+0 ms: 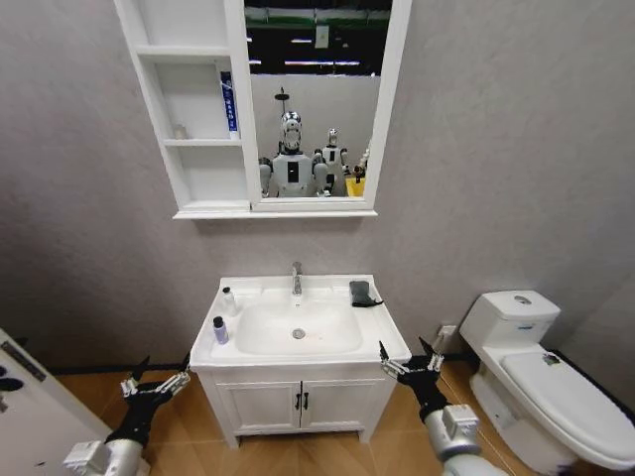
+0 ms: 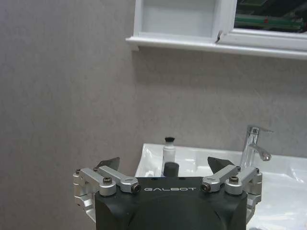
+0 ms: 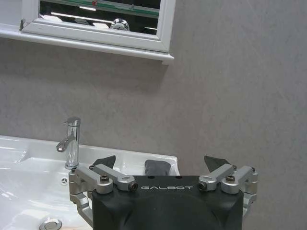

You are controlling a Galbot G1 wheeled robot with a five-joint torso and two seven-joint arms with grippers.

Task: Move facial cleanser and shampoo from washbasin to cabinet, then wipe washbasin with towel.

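You have the washbasin [image 1: 382, 337] in the lower centre of the head frame, its chrome tap [image 1: 296, 279] at the back of the rim. Two bottles stand on the left part of the rim: a pale bottle with a dark cap [image 1: 228, 300] nearer the wall and a dark-capped bottle [image 1: 220, 330] in front of it. The towel [image 1: 363, 293] lies folded on the back right corner of the rim, just right of the tap.

The cabinet [image 1: 154, 99] hangs in the upper left of the frame, joined to the mirror [image 1: 316, 99]. A blue-and-white item [image 1: 228, 100] stands upright against the right wall of its middle compartment. A small, pale object sits further left on the same shelf; you cannot make out what it is.

Your left claw [image 1: 159, 379] hangs in the lower left of the frame, beside the front left corner of the vanity [image 1: 298, 402], fingers spread wide and holding nothing. In the left wrist view the two bottles stand ahead between its fingers. Your right claw [image 1: 409, 362] sits lower right, near the basin's front right corner, also spread wide and empty. In the right wrist view the towel shows ahead between the fingertips, apart from them. A toilet [image 1: 541, 382] stands at the far right.
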